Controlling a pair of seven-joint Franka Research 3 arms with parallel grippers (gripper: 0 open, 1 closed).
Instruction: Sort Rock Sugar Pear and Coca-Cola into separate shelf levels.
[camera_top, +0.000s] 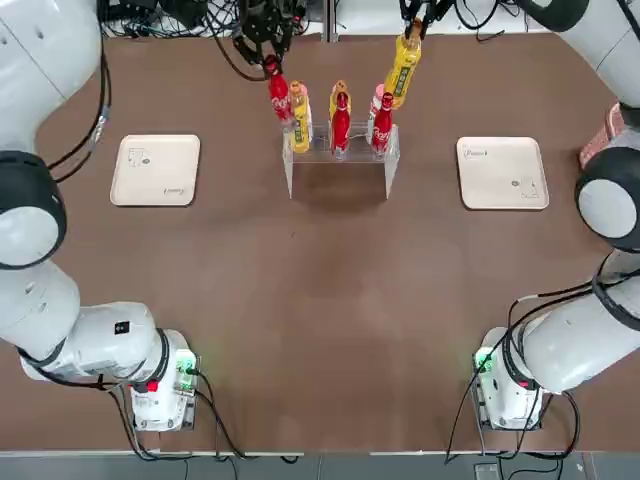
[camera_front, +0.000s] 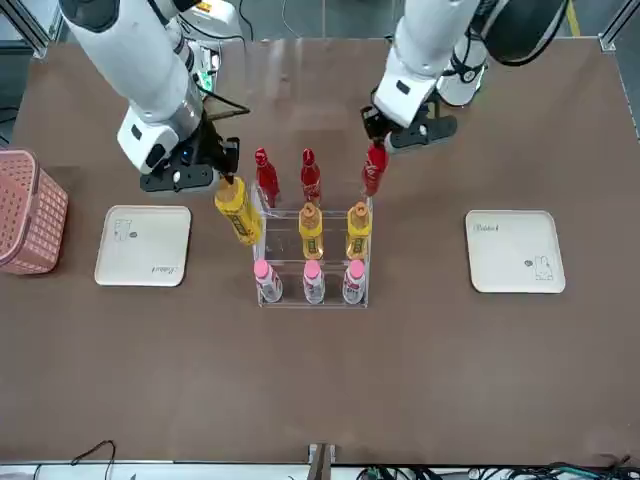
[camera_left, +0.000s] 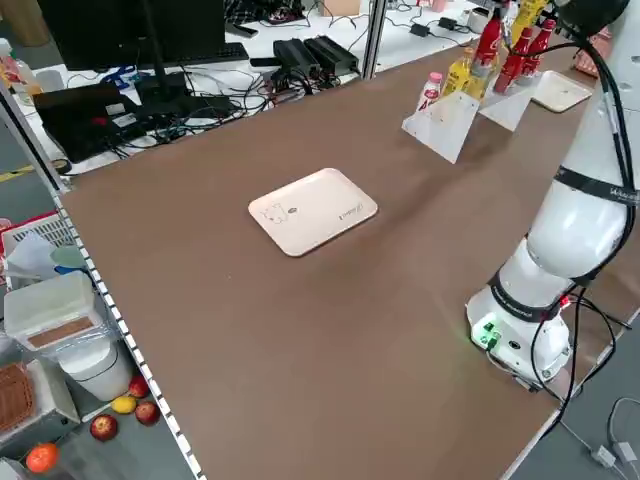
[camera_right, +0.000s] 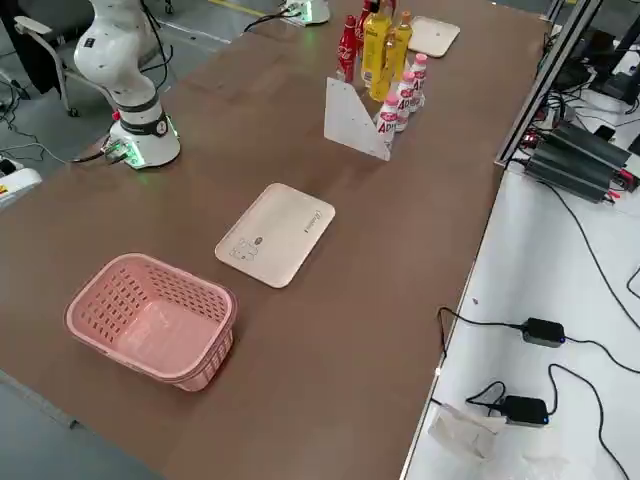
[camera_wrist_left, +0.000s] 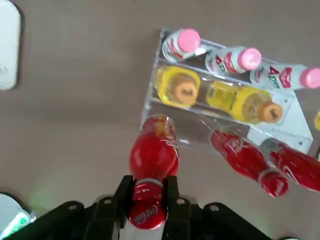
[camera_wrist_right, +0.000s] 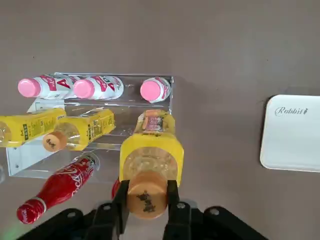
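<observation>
Above clear acrylic shelf levels (camera_front: 312, 262), pincers clamp slim plastic bottles.

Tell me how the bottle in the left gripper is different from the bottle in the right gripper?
The left gripper holds a red Coca-Cola with a red cap; the right gripper holds a yellow Rock Sugar Pear with an orange cap. Each hangs beside an opposite end of the shelf. Both are gripped at the cap.

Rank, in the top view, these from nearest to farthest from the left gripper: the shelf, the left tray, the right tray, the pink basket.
From the left gripper, gripping a Coca-Cola bottle:
1. Shelf, just beside it, table's middle.
2. Left tray, on the left arm's side.
3. Right tray, across the shelf.
4. Pink basket, at the right edge.
</observation>
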